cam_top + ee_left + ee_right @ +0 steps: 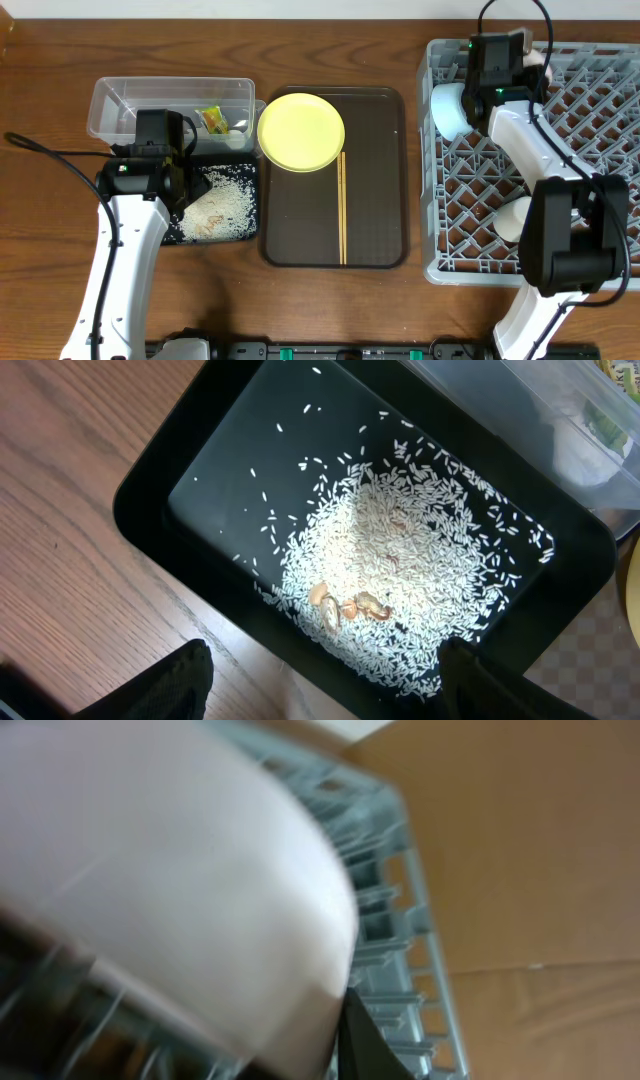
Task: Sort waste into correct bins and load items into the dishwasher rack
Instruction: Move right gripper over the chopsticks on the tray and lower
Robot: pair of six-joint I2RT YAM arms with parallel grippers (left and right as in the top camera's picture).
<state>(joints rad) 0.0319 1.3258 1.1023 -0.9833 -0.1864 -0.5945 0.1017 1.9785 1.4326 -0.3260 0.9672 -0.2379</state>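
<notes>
My left gripper (330, 695) is open and empty, above the black tray (160, 480), which holds a heap of white rice (400, 570). In the overhead view it (170, 192) covers the tray's left part (250, 235). The clear tub (120, 105) holds the green-and-orange wrapper (212, 120). The yellow plate (301, 131) and chopsticks (342, 205) lie on the brown serving tray. My right gripper (472, 100) is shut on a pale blue-white bowl (447, 108) tipped on its side at the grey rack's (590, 120) left edge; the bowl (170, 880) fills the right wrist view.
The brown serving tray (380, 200) lies between the bins and the rack. A white bowl (513, 218) sits in the rack's front part beside the right arm's base. Bare wood table lies left of the black tray (70, 510).
</notes>
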